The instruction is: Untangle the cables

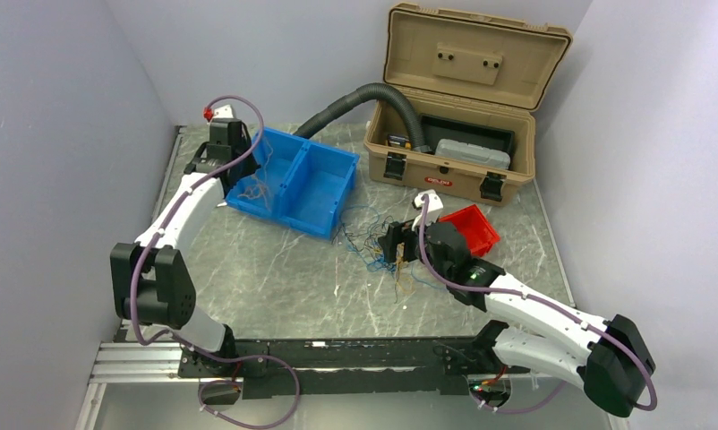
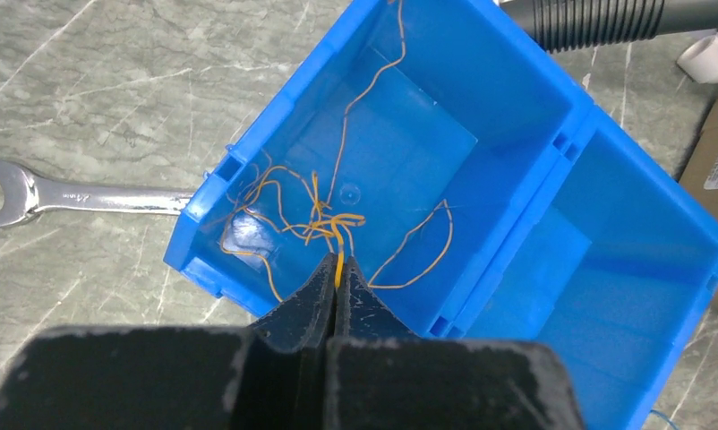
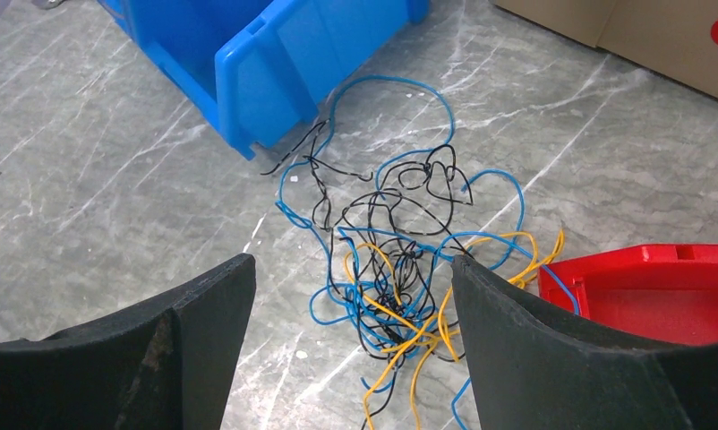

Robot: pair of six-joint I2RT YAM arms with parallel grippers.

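Blue bin (image 1: 324, 184), two compartments, sits left of centre on the table. Loose yellow wires (image 2: 311, 215) lie in the compartment on the left arm's side.

Main tangle of cables (image 3: 400, 260) (blue, black, yellow) lies on the table between the bin's near corner and the red tray (image 3: 660, 296). Its long axis runs from the bin corner toward the right wrist camera, i.e. across the line on which the jaws close.

Right gripper (image 3: 351, 273): fingers spread wide, nothing in them. The tangle is straight ahead and centred between them, so this arm is clearly the nearer. Height above the knot is hard to judge from this view; probably a short drop.

Left gripper (image 2: 339, 279): over the bin, jaws pressed together on a single yellow strand (image 2: 340, 260).

Judgement: next pick goes to the right arm, straight down.
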